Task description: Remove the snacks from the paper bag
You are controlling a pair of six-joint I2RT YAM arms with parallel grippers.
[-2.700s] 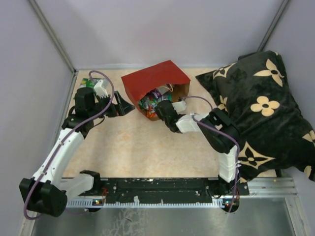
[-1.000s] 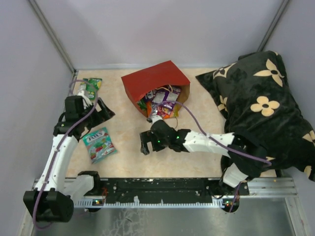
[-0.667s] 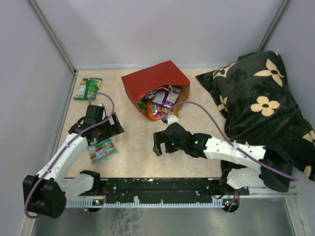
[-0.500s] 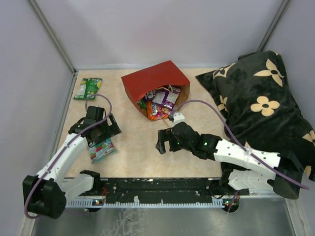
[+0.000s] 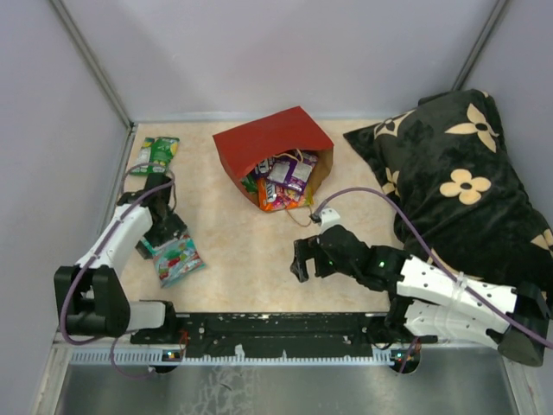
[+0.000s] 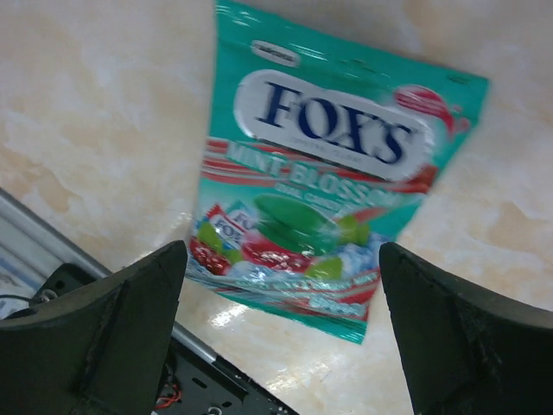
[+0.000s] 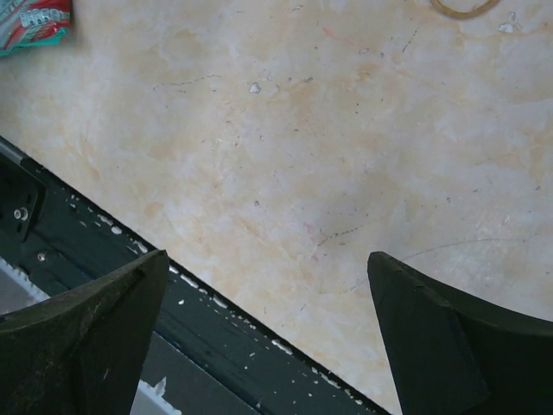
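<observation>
– Snacks mostly sit in the mouth of the paper bag; a mint packet and a green packet lie on the desk left of the bag.
– Our left fingers gape wide above the mint packet, gripping nothing. Our right fingers, nearer us than the bag, are equally wide and empty.
– We judge we're between fetches. Next, our left arm must reach down and pinch the mint packet.

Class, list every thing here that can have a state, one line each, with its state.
paper bag: on its side, mouth open, snacks inside.
Fox's packet: out, flat on the table.
green packet: out, flat, far left corner.
left gripper: jaws open, empty, over Fox's packet.
right gripper: jaws open, empty.
</observation>
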